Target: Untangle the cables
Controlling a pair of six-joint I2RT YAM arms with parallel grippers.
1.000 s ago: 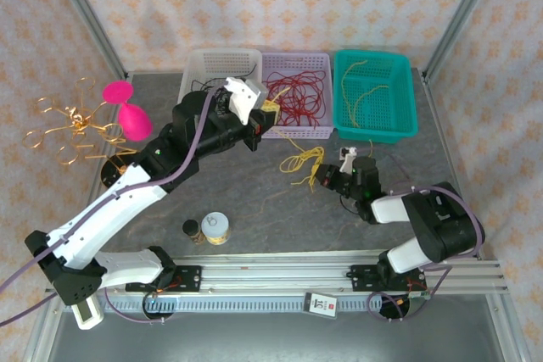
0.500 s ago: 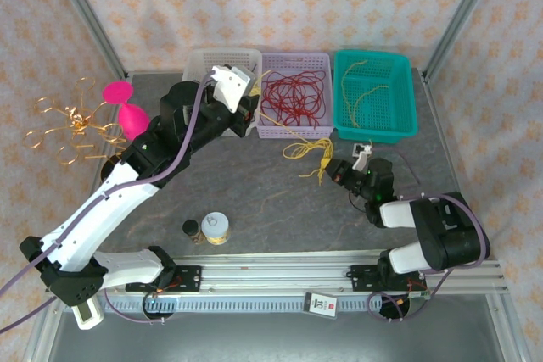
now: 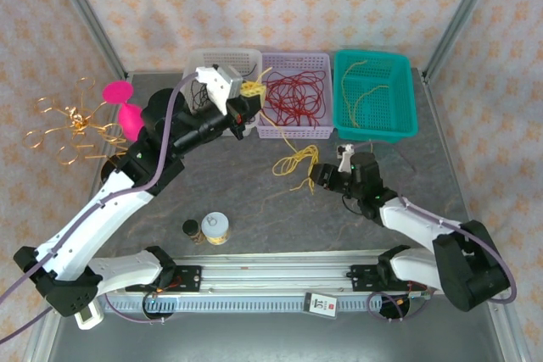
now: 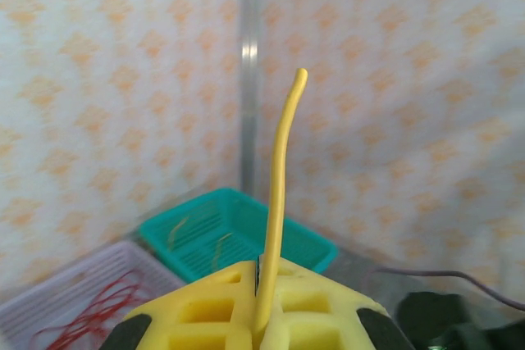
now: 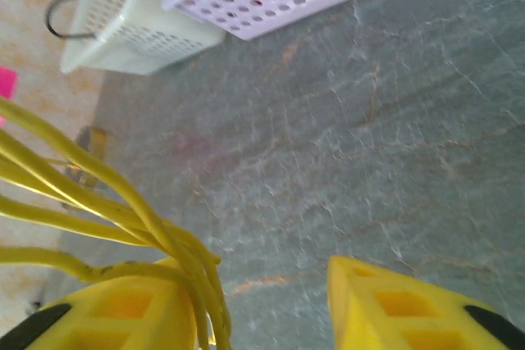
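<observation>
My left gripper [image 3: 250, 91] hovers over the seam between the white and lilac baskets, shut on one yellow cable [image 4: 277, 194] that pokes up between its pads. That strand slopes down to the small yellow bundle of cables [image 3: 293, 160] on the table. My right gripper [image 3: 318, 177] sits just right of the bundle with its fingers apart. In the right wrist view several yellow cables [image 5: 123, 198] drape over the left finger [image 5: 115, 313], the other finger [image 5: 402, 305] stands clear, and bare table shows between them.
A white basket [image 3: 202, 60], a lilac basket [image 3: 295, 133] of red cables and a teal basket [image 3: 373, 135] with yellow cables line the back. A pink hourglass shape [image 3: 127, 112] and a gold wire ornament [image 3: 72, 125] stand left. Two small jars [image 3: 215, 226] sit near the front rail.
My right gripper has opened and risen slightly beside the bundle. The left gripper has kept its grip and shifted back-left and then right over the baskets, drawing the yellow strand out.
</observation>
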